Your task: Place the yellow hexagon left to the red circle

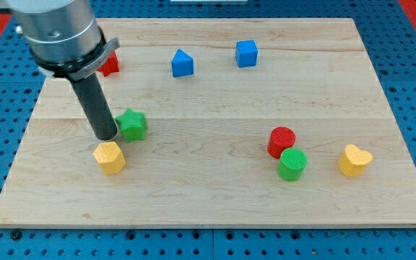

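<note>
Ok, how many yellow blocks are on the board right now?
2. The yellow hexagon sits at the view's lower left, just below my tip. The yellow heart is at the far right, beside the green circle.

Hidden and cropped parts, camera view

My arm's metal housing (56, 32) runs off the view's top edge, so I see none of the arm above it. That housing covers part of a red block (110, 65) at the view's upper left; much of it shows, and it looks like a star. My tip (107, 136) sits just beside the green star (133, 124), and I cannot tell whether they touch. The blue pegboard (410, 87) under the wooden board (215, 195) is cut off on every side.
</note>
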### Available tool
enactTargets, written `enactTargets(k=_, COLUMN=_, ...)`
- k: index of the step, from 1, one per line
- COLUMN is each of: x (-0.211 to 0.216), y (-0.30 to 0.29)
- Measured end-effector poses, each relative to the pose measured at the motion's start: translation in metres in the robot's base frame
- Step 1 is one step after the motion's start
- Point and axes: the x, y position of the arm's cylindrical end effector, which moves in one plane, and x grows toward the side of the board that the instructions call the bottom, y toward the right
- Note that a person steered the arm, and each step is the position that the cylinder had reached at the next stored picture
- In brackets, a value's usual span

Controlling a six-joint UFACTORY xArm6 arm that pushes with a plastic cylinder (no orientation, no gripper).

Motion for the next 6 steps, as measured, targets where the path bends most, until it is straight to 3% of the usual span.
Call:
enactTargets(k=1, x=0.039, y=-0.087)
enactTargets(k=2, x=0.055, y=-0.028)
enactTargets(k=3, x=0.015, y=0.069)
enactTargets(k=4, x=0.023, y=0.144)
enactTargets(k=5, x=0.065, y=0.064)
enactTargets(k=6, x=0.100, y=0.131)
